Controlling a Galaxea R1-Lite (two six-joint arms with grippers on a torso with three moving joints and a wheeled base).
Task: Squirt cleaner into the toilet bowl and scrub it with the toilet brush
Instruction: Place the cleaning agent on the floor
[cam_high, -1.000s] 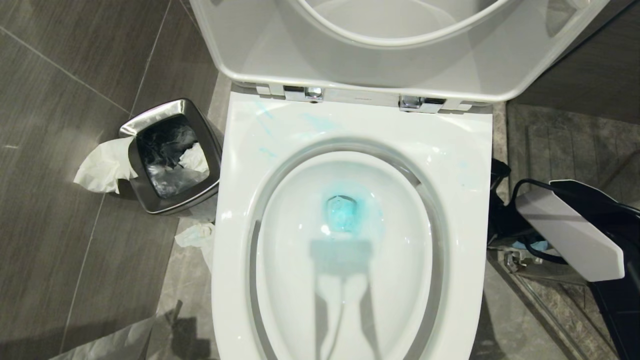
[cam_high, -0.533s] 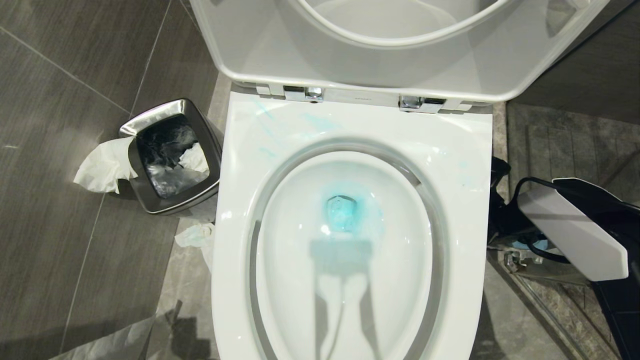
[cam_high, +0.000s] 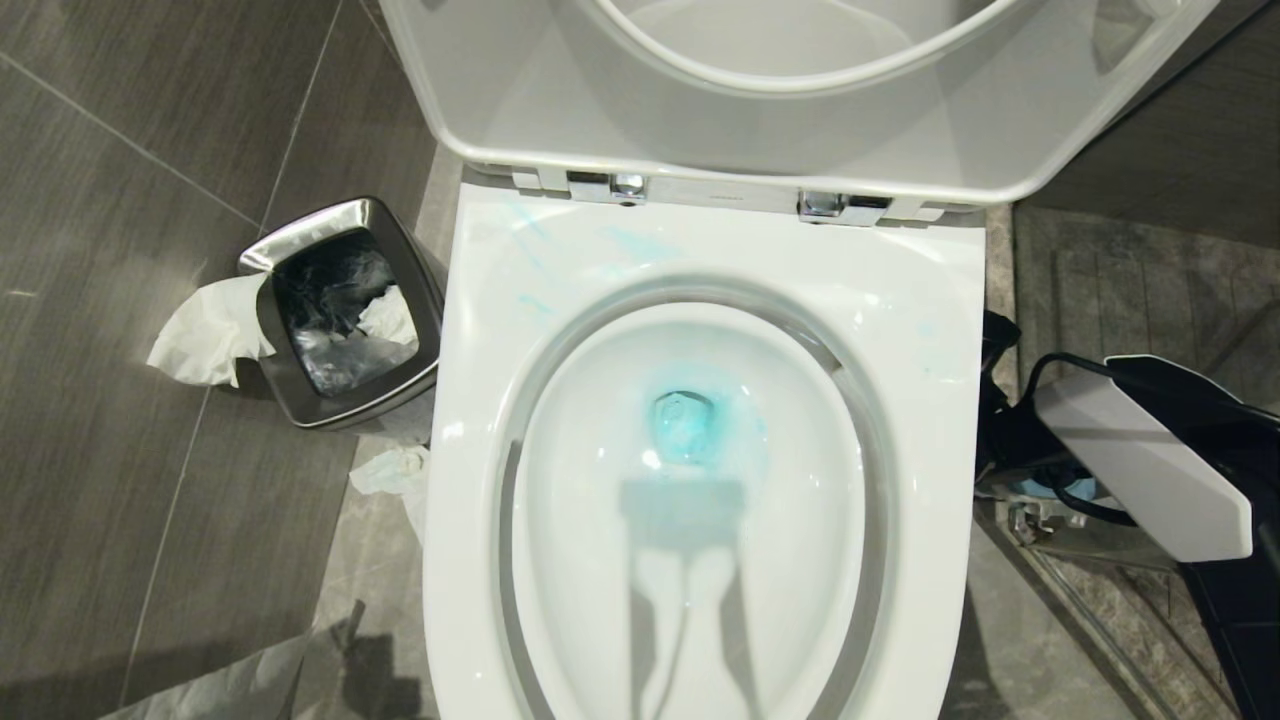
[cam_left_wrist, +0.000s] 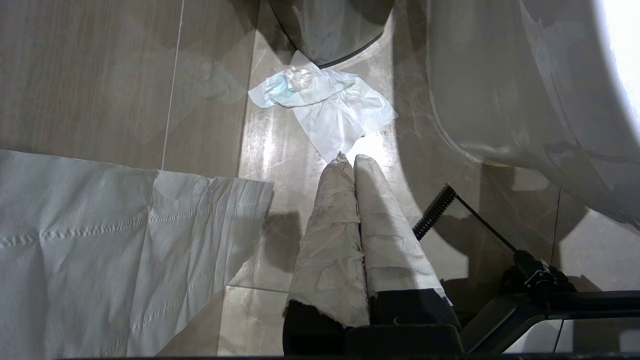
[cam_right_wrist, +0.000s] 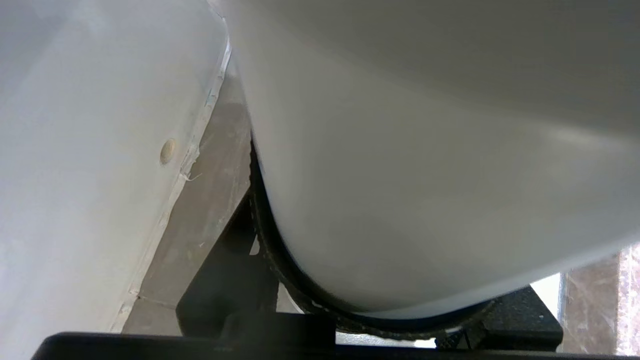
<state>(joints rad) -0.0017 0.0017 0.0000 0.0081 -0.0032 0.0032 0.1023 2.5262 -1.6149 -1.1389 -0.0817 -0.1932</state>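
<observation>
1. Left gripper (cam_left_wrist: 352, 159): parked low over the floor beside the left flank of the toilet. Its paper-wrapped fingers are pressed together on nothing. A wide paper sheet (cam_left_wrist: 100, 240) lies on the tiles next to it, and a crumpled tissue (cam_left_wrist: 325, 107) just past the fingertips.

2. Right arm (cam_high: 1140, 460): reaches down along the right edge of the toilet, below seat level. The right gripper (cam_right_wrist: 300, 295) is pinching a pale rounded plastic body, taken to be the cleaner (cam_right_wrist: 425, 175), which sits against its black ribbed pad. The bottle hangs close to the toilet's outer wall, near the floor. Its long axis cannot be told.

3. Toilet bowl (cam_high: 930, 330): seat and lid are raised. A turquoise pool lies at the drain and faint blue streaks mark the rear of the rim, so squirting appears done.

4. Steel bin (cam_high: 345, 215): stands on the floor off the bowl's left rear corner, with paper hanging over its edge.

5. Toilet brush: its black bristled head and thin rod show just right of the left gripper's fingers. A blue scrap under the right arm on the right-hand floor may belong to its holder; this is uncertain.

6. Writing: the bottle's label faces away from the camera. A small mark between the hinges is too small to read.
</observation>
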